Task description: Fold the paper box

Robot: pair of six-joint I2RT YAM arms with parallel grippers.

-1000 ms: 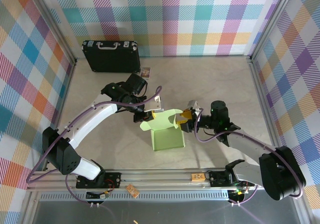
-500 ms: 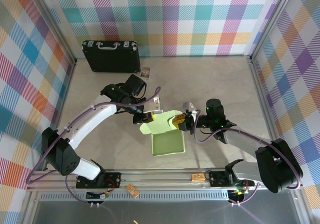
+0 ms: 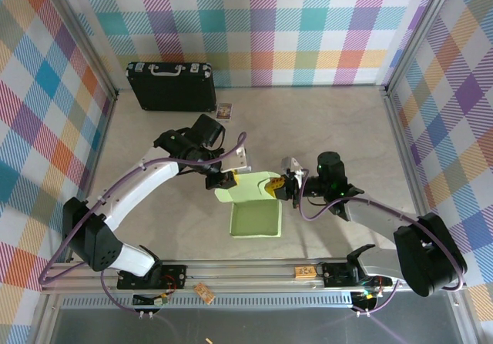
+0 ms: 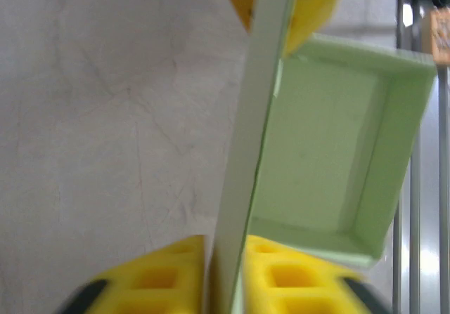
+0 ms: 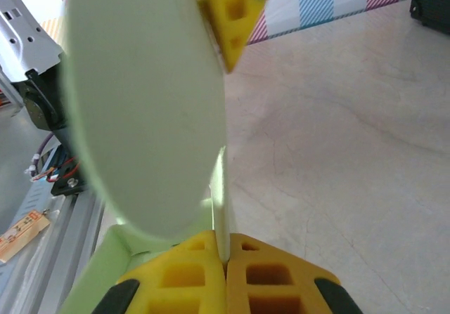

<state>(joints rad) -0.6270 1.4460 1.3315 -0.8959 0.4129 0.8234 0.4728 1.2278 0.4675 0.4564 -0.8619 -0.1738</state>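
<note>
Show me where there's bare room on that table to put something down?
Widest bare table: far right, between the back wall and the right arm. A smaller patch lies between the case and the left arm. Crowded: the middle, where the left claw and right claw meet on the box. A card lies beside the case.

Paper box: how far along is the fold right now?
Done: the box's walls stand up around its floor, open on top. In hand: the right gripper is shut on the lid flap, and the left gripper straddles the flap's other end; whether it grips, I cannot tell. Left: the box is uncovered, so the flap must yet be closed over it and tucked.
</note>
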